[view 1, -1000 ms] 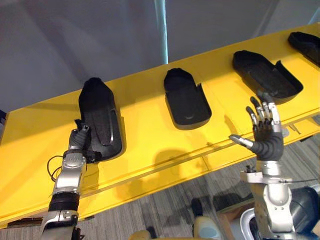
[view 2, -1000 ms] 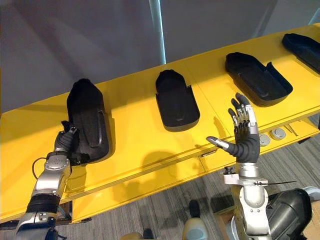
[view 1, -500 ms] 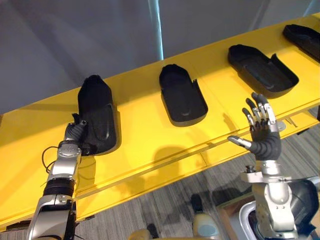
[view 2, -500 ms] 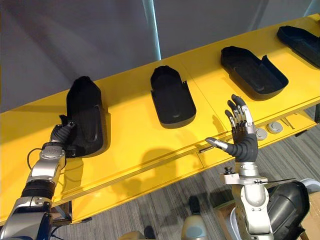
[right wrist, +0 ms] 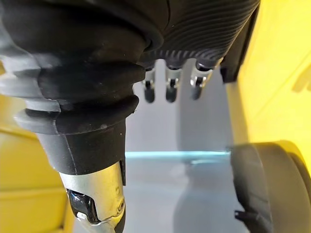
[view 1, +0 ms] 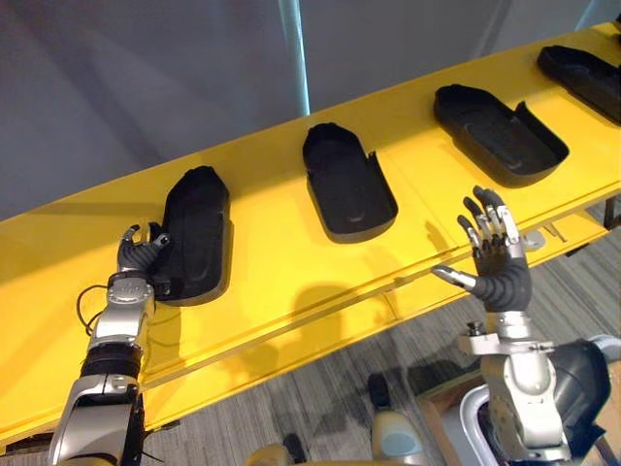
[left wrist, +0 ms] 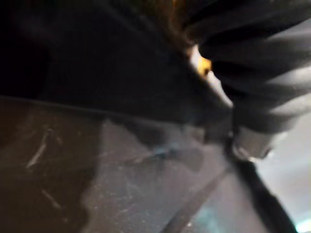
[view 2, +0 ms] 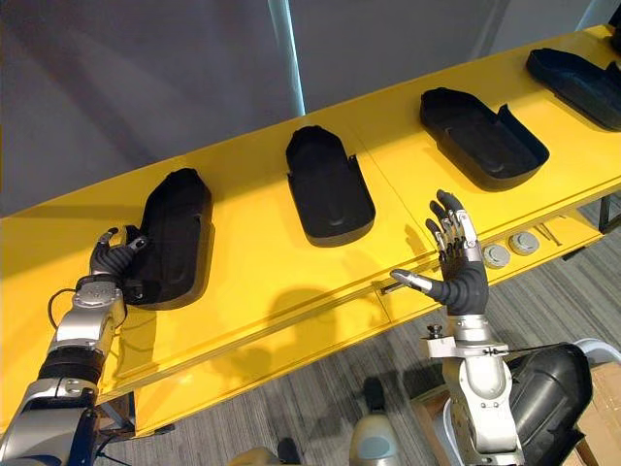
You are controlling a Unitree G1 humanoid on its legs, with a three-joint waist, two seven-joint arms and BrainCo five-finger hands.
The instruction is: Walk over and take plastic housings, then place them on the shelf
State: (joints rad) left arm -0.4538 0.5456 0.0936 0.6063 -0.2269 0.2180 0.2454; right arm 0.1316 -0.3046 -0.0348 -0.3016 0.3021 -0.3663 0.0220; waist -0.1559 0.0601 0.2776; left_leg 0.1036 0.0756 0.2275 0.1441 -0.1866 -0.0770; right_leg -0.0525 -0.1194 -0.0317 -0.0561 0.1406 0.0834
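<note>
Several black plastic housings lie in a row on the yellow shelf. The leftmost housing rests flat, and my left hand sits against its near left corner with the fingers spread and nothing gripped. The middle housing, a third housing and a fourth housing lie further right. My right hand is raised in front of the shelf edge, fingers straight and empty. The left wrist view shows a dark surface very close.
A grey wall stands right behind the shelf. Two round metal discs lie on the lower yellow ledge near my right hand. Grey carpet floor lies below the shelf's front edge.
My left hand has uncurled and let go of the leftmost housing, which has settled flat on the shelf. The camera view has shifted a little; the right hand stays open.
</note>
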